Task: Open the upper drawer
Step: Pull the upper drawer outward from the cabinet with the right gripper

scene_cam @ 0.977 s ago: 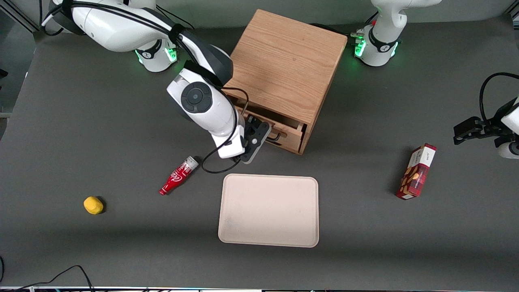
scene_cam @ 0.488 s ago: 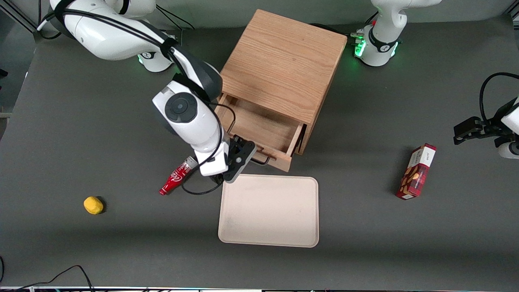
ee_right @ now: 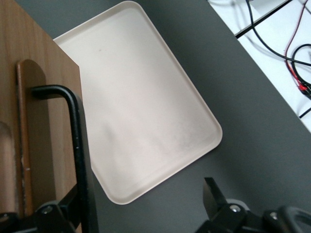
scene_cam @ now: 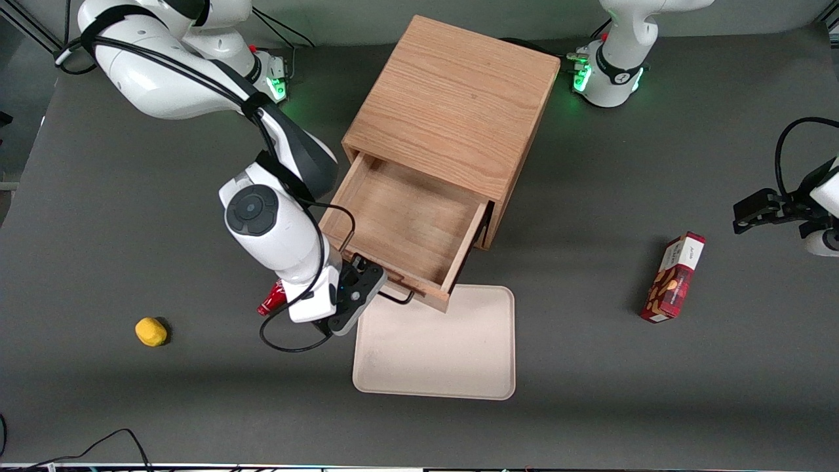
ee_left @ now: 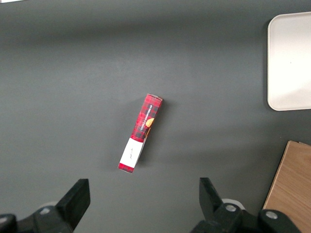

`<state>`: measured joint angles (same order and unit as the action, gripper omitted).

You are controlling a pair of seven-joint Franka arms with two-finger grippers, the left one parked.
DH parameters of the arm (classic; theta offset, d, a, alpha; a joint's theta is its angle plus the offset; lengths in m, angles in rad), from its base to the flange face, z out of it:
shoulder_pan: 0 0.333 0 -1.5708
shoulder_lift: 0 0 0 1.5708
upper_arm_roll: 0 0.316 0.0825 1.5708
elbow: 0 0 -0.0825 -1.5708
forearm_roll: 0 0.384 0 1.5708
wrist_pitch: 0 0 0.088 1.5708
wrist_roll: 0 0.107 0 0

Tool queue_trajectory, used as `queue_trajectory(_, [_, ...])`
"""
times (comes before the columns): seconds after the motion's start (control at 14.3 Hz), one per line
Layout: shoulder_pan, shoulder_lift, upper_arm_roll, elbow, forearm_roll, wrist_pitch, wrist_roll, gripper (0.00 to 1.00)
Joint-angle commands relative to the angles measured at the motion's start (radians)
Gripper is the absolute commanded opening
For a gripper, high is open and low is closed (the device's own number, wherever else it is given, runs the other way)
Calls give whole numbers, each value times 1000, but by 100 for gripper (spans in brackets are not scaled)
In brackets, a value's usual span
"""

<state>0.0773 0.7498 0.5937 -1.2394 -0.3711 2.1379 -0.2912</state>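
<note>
The upper drawer [scene_cam: 406, 226] of the oak cabinet [scene_cam: 452, 98] stands pulled far out, its bare wooden inside showing. Its front edge overhangs the beige tray [scene_cam: 432, 347]. The thin black bar handle [scene_cam: 397, 299] sticks out from the drawer front [ee_right: 34, 97]. My gripper [scene_cam: 359, 288] hangs at the handle's end nearer the working arm, well above the table. It is open: in the right wrist view the fingers stand wide apart, one finger [ee_right: 73, 206] lying against the handle bar [ee_right: 75, 131]. The gap of the gripper [ee_right: 143, 204] holds the handle bar, table and a tray [ee_right: 146, 107] corner.
A red bottle [scene_cam: 270, 303] lies mostly hidden under my arm. A yellow lump [scene_cam: 151, 331] sits toward the working arm's end of the table. A red snack box [scene_cam: 673, 277] [ee_left: 141, 132] lies toward the parked arm's end.
The upper drawer has slid from barely open to far out, toward the front camera. My gripper moved the same way with the handle and now hangs over the tray's corner.
</note>
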Motion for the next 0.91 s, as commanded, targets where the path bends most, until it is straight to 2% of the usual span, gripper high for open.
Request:
queue_trajectory(0.0, [10,37,-40,49,-46,57,-25,100])
queue_trajectory(0.49, [10,36,-49,75,-31,56,-17,100])
queue_trajectory(0.63, [10,26,-45,60,45,56,64,100])
queue_trajectory(0.84, [7,22,-40,55,232,40,98,100])
